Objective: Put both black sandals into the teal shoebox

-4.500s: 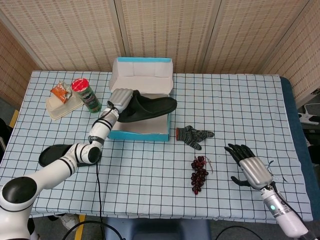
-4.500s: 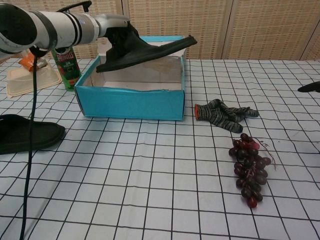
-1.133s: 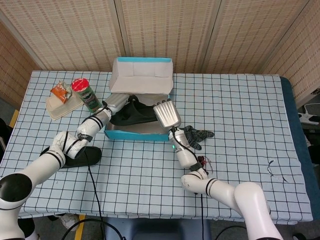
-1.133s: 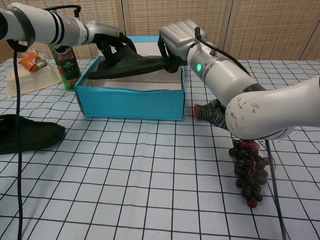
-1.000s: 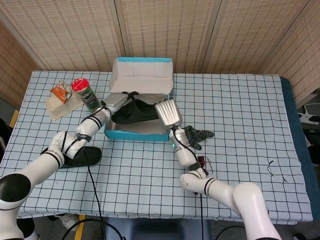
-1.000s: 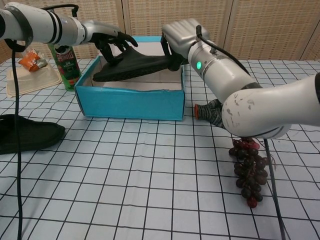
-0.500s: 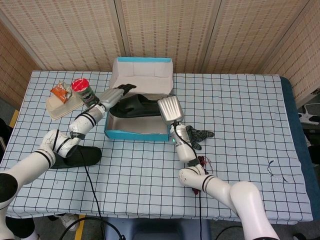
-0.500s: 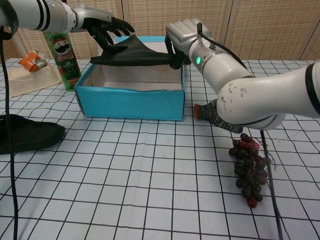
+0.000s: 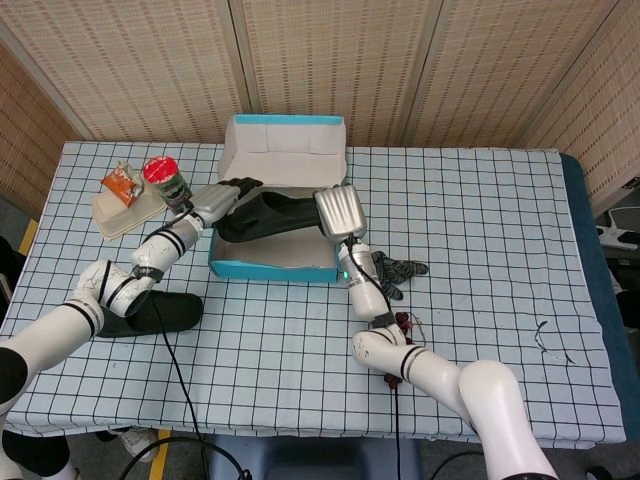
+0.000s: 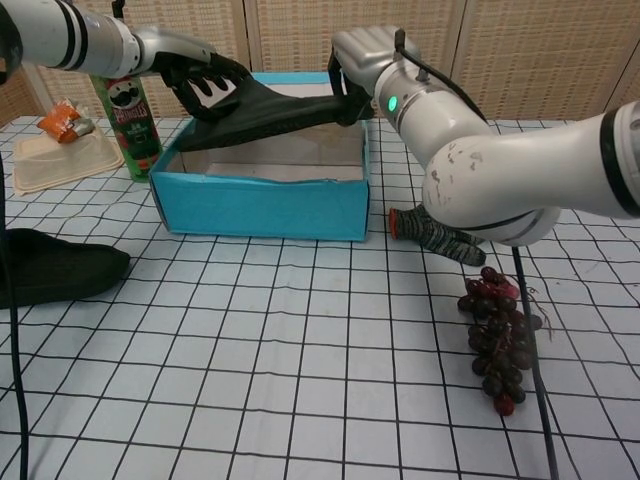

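Snacks (image 9: 120,183) and a flat cream tray (image 9: 122,213) were seen at the worktop's far left corner, with a green chip can (image 9: 168,187) standing upright just beside them. One black sandal (image 9: 150,312) was laid flat near the left edge of the worktop, well apart from the box. The left hand (image 9: 219,196) was stretched from the left toward the teal shoebox (image 10: 262,206), its fingers (image 10: 208,77) spread over the toe end of the other black sandal (image 10: 278,108); whether that end was actually gripped could not be told. This sandal was held lengthwise above the open box, tilted, not yet resting on the box floor. The box was placed toward the far edge of the worktop, its lid (image 9: 285,135) standing up behind it. The right hand (image 9: 338,213) was closed on the sandal's other end at the box's right wall. A striped glove (image 10: 443,229) was laid just right of the box, and a bunch of dark grapes (image 10: 500,338) was left nearer the front edge.
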You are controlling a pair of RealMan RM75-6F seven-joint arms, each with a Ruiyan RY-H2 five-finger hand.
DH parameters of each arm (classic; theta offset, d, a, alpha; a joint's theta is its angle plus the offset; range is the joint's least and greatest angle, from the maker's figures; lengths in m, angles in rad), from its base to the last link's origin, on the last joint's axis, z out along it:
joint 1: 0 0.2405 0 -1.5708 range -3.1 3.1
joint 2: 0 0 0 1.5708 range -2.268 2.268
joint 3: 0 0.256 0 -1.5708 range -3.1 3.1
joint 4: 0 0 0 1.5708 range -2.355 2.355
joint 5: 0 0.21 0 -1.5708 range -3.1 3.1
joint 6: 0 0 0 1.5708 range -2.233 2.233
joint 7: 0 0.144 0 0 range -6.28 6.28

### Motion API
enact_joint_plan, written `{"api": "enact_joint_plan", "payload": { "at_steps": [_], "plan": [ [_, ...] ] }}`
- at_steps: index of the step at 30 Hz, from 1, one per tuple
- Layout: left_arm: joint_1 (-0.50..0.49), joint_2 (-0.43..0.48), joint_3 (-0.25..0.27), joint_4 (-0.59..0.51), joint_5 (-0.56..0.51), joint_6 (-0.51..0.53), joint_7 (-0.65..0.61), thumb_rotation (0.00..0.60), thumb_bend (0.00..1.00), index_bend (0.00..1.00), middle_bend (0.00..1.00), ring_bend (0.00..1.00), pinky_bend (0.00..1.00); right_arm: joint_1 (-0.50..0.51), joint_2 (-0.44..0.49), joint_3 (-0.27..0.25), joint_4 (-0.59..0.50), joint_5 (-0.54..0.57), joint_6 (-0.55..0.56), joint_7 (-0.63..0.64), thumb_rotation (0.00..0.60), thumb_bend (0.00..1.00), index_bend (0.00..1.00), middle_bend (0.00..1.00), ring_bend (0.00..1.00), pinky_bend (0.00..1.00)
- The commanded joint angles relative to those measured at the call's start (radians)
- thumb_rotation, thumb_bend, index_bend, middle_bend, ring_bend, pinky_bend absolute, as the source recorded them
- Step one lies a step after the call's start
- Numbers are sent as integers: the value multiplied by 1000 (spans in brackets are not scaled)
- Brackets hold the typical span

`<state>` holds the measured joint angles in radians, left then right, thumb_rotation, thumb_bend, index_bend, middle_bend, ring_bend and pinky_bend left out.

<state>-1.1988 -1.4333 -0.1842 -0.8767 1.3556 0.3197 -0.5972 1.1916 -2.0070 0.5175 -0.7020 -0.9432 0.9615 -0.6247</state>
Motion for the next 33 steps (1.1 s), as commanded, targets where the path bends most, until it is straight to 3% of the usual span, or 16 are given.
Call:
{"api": "enact_joint_plan", "payload": {
  "at_steps": [1,11,22,33],
  "plan": [
    [8,5,-23,-8,-16,31,-15,600,372,0,0,0,71,4,-1,-6,6,5,-3,-15,600,471,987,695,554,563],
    [0,88,-33,-93,-19,-92,-80,600,366,0,0,0,43,18,-19,-12,48,23,-17,-36,600,473,987,697,554,563],
    [54,49,-62,-26,-17,124,-4,600,325,0,0,0,0,13,-8,-12,49,39,-14,-55,600,475,988,698,554,563],
    [90,107,-63,-141,-34,131,-29,600,328,0,0,0,0,14,-1,-19,35,31,-19,-33,600,475,988,698,554,559]
  ]
}}
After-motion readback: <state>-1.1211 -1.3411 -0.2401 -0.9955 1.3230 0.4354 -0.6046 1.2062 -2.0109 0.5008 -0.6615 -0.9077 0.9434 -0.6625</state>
